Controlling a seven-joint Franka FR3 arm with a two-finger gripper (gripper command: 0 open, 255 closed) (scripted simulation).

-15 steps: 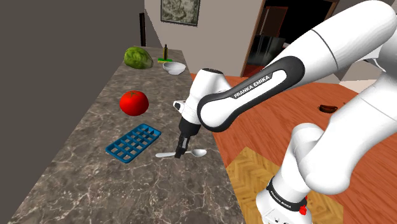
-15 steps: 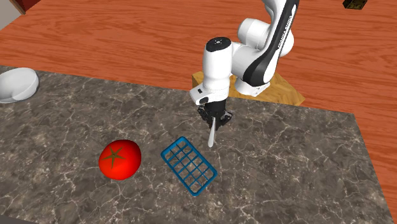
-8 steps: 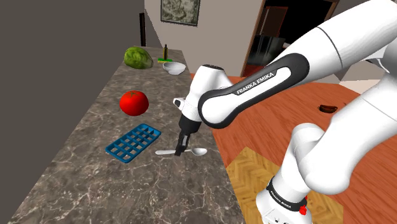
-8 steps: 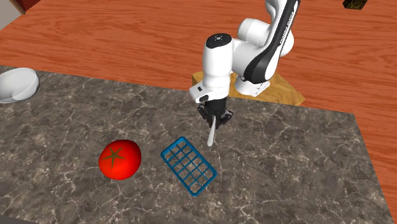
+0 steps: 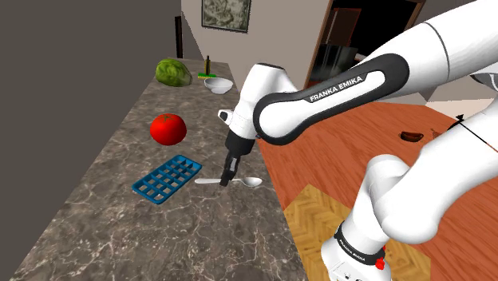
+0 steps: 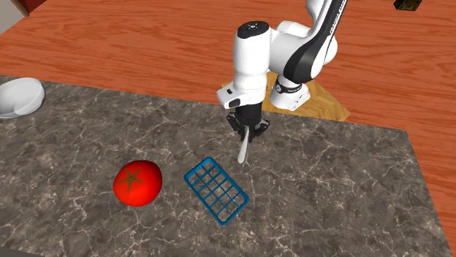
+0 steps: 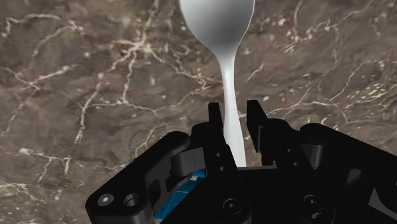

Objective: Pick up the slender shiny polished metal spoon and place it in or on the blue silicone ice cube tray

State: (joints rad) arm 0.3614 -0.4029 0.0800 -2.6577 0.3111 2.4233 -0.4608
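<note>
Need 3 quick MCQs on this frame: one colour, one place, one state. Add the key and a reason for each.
1. The tray is: A green, B blue, C yellow.
2. In the shoulder view the tomato sits: A between the lettuce and the tray, B inside the tray, C stacked on the lettuce.
3. The end effector is: A open, B shut on nothing, C shut on the spoon.

Key:
1. B, its grid is blue in both exterior views.
2. A, the lettuce lies farther along the counter and the tray nearer.
3. C, the wrist view shows the handle clasped.
</note>
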